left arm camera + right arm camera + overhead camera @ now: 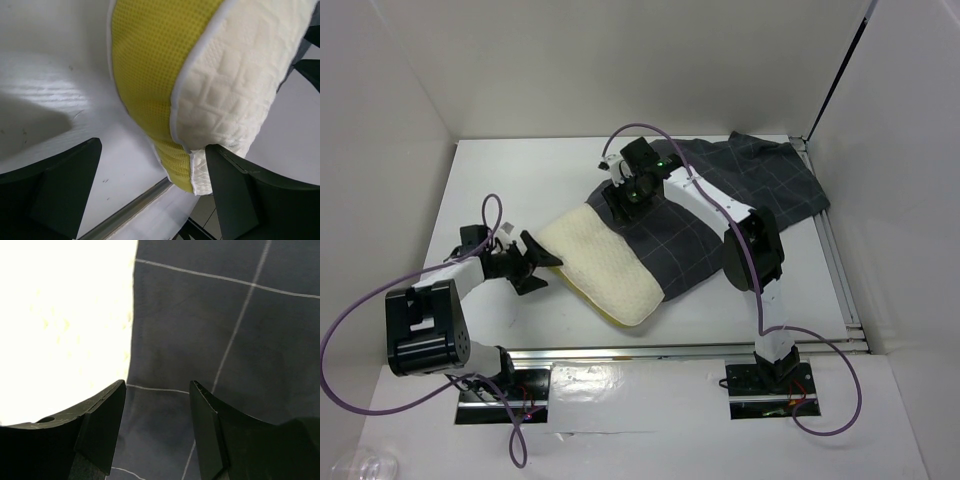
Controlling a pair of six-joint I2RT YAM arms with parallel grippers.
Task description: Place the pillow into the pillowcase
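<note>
The cream-white pillow (598,262) lies slanted at mid-table, its far right end inside the dark grey grid pillowcase (740,195). My left gripper (544,267) is open at the pillow's left corner. In the left wrist view the pillow's yellow mesh side (150,65) and quilted white corner (220,120) sit between the open fingers, the right finger (235,195) touching the corner. My right gripper (618,196) is open over the pillowcase's mouth edge. In the right wrist view its fingers hover above grey cloth (210,330), with the white pillow (65,315) at left.
White enclosure walls stand at the left, back and right. A metal rail (700,350) runs along the table's front edge, also visible in the left wrist view (125,212). The right arm's elbow (752,255) rests above the pillowcase's near edge.
</note>
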